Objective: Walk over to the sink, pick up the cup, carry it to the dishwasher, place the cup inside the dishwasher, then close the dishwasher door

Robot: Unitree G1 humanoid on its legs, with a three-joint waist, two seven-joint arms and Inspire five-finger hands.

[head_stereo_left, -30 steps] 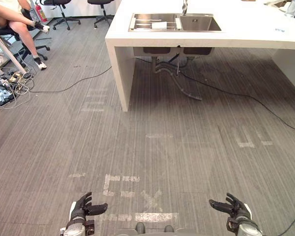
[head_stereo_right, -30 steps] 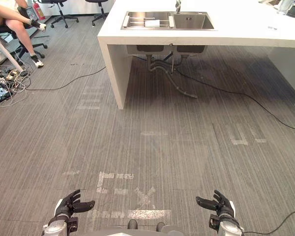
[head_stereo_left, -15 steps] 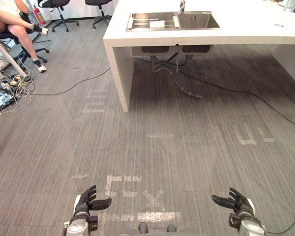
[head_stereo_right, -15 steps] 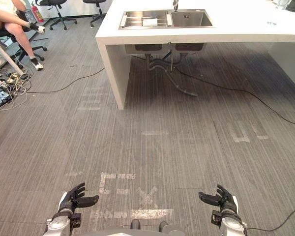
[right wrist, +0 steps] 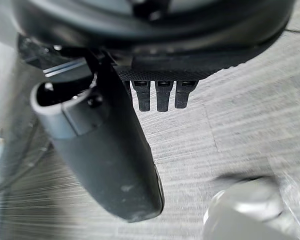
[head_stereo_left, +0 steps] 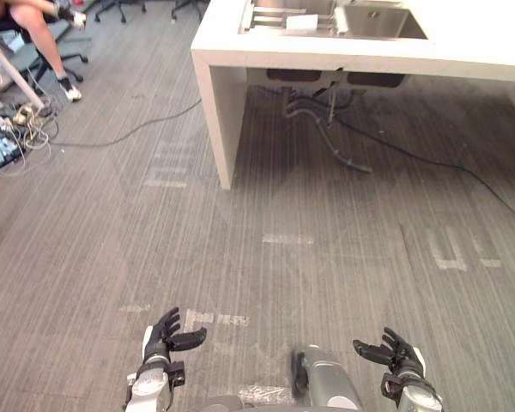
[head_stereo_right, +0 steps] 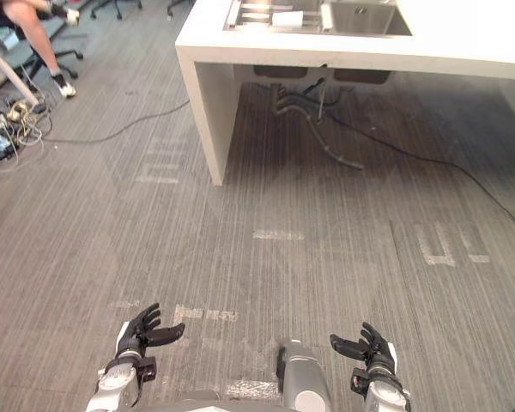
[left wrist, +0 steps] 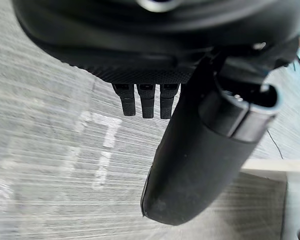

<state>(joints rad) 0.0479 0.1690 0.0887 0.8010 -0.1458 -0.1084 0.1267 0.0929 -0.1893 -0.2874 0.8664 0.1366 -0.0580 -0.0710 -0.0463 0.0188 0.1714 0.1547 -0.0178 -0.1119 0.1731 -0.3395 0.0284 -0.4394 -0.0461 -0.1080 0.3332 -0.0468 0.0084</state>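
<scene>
A steel sink (head_stereo_left: 373, 21) is set in a white counter (head_stereo_left: 240, 51) at the far end of the floor. A small white object (head_stereo_left: 300, 21) lies on the rack in the sink's left basin; I cannot tell whether it is the cup. My left hand (head_stereo_left: 161, 336) hangs low at the near left, fingers spread and holding nothing. My right hand (head_stereo_left: 395, 356) hangs low at the near right, also open with nothing in it. In the wrist views the left hand's fingers (left wrist: 145, 102) and the right hand's fingers (right wrist: 162, 97) angle down toward the grey floor.
A seated person's legs (head_stereo_left: 34, 17) show at the far left, beside a tangle of cables and power strips (head_stereo_left: 9, 137). A black cable (head_stereo_left: 129, 133) crosses the floor towards the counter's leg. Drain pipes (head_stereo_left: 326, 120) hang under the sink. Worn tape marks (head_stereo_left: 455, 253) lie on the floor.
The whole picture has shifted: the camera has moved closer to the counter, which now sits nearer the top edge. Both hands stay open and low.
</scene>
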